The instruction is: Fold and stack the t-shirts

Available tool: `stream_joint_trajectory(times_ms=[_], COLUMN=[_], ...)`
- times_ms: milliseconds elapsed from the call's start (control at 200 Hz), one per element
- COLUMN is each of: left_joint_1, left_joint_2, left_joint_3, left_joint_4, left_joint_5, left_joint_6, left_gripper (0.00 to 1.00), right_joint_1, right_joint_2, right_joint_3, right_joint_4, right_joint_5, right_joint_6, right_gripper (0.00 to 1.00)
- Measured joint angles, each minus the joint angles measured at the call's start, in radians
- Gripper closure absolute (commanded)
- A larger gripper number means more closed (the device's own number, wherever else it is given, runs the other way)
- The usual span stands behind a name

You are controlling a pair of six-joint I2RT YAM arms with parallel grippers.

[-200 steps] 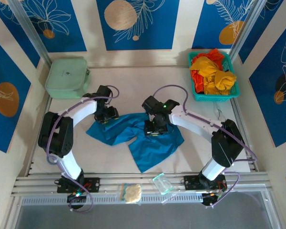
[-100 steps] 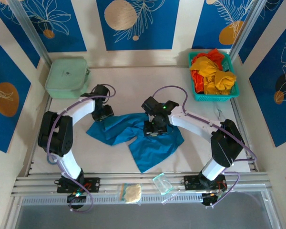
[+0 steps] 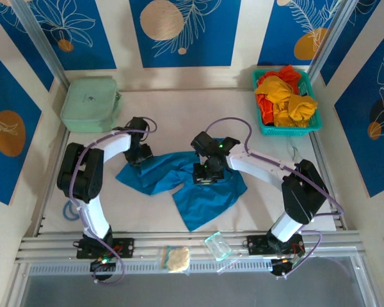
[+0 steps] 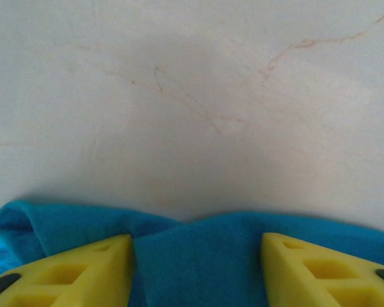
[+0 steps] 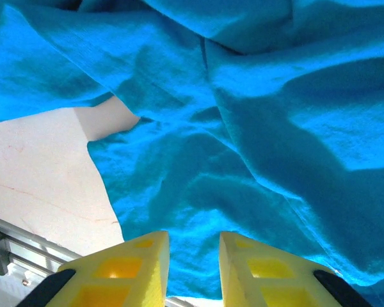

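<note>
teal t-shirt [image 3: 198, 192]: soft, limp, we'd pinch hem corners | left gripper [image 4: 197, 248]: wide, astride edge, unclamped | right gripper [image 5: 193, 242]: narrow, grip we cannot tell

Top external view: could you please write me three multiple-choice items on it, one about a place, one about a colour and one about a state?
1. Where on the table does the basket stand?
A) far right corner
B) near left corner
C) centre

2. What colour is the t-shirt lying on the table?
A) red
B) blue
C) yellow

3. How does that t-shirt lie?
A) folded into a neat square
B) rumpled and unfolded
C) rolled into a tube

Answers:
1 A, since the basket sits against the far wall on the right side.
2 B, since the cloth in the middle of the table is blue all over.
3 B, since its outline is uneven, with creases and one part bunched over another.
</note>
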Motion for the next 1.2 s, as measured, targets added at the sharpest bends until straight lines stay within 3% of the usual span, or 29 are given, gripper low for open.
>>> stream_joint_trajectory(times_ms=[225,340,450,575,770,1196], left_joint_1=[0.0,0.0,-0.001,-0.004,-0.005,-0.006], left_joint_2=[0.001,0.001,0.0,-0.023,-0.074,-0.026], left_joint_3=[-0.001,0.0,0.005,0.011,0.017,0.01], left_joint_4=[0.013,0.014,0.008,-0.008,-0.02,0.006], left_joint_5=[0.0,0.007,0.011,0.012,0.019,0.04], left_joint_6=[0.0,0.0,0.005,0.018,0.027,0.028], left_gripper=[0.73,0.78,0.76,0.57,0.6,0.59], right_joint_1=[-0.007,-0.007,-0.007,-0.007,-0.007,-0.006], right_joint_2=[0.0,0.004,0.005,0.01,0.017,0.03], right_joint_3=[-0.002,-0.002,-0.002,-0.001,0.006,0.027], right_joint_4=[0.0,0.0,0.0,-0.001,-0.002,-0.006], right_joint_5=[-0.013,-0.019,-0.022,-0.024,-0.026,-0.035], right_joint_6=[0.003,0.003,0.003,0.003,0.003,0.002], right_gripper=[0.86,0.88,0.88,0.84,0.84,0.84])
